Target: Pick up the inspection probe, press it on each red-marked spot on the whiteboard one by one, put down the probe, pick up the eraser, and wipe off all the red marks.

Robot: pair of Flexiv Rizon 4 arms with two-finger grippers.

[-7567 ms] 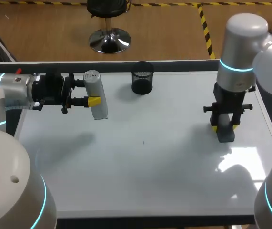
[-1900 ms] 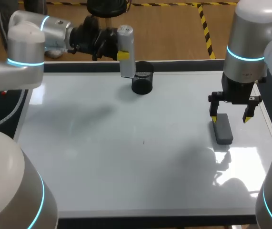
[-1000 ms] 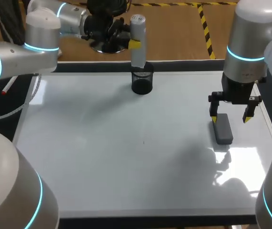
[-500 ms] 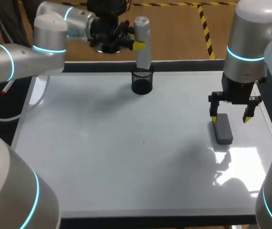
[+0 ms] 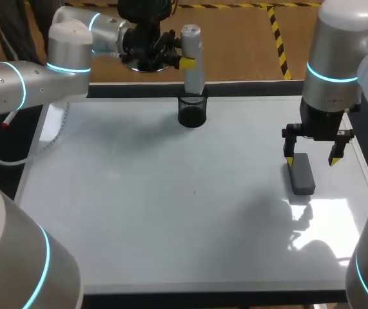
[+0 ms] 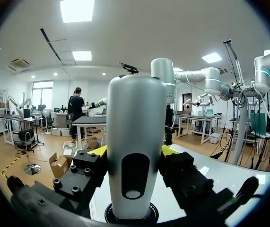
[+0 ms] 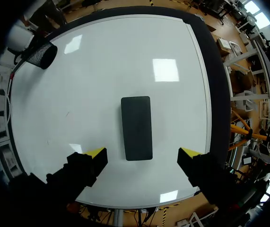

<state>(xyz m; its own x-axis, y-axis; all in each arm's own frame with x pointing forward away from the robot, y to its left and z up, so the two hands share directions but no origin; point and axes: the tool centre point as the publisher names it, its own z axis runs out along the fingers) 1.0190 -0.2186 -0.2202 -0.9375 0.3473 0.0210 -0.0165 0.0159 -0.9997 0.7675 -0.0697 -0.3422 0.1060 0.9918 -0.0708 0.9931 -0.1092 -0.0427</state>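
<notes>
Jaws: our left jaws grip the probe (image 5: 192,58) from two sides, a yellow tip on each flank. Our right jaws stand open above the eraser (image 5: 301,174), touching nothing.
Probe: upright at the far edge of the tabletop (image 5: 248,89), about midway along it, directly over the black mesh cup (image 5: 192,111). Its lower end sits at the cup's rim; we cannot tell whether it has entered.
Step in hand: we judge this to be the put-down of the probe into the cup.
Doing it well: we want the probe plumb and centred on the cup's mouth, lowered straight. We release only once its base rests on the bottom. The mesh cup looks light, so a nudge on the rim would likely tip or slide it. After opening, the left jaws should draw clear without dragging the probe sideways.
Eraser: flat on the whiteboard (image 5: 138,212) near the tabletop's right edge, its long side running far to near. The right wrist view shows it between and ahead of the open tips.
Whiteboard: covers nearly the whole tabletop. We see no red marks on it, only a tiny dark speck near the middle.
In the way: nothing lies between probe and cup. Our arms are well apart, so the cup's rim is the only obstacle we see.
</notes>
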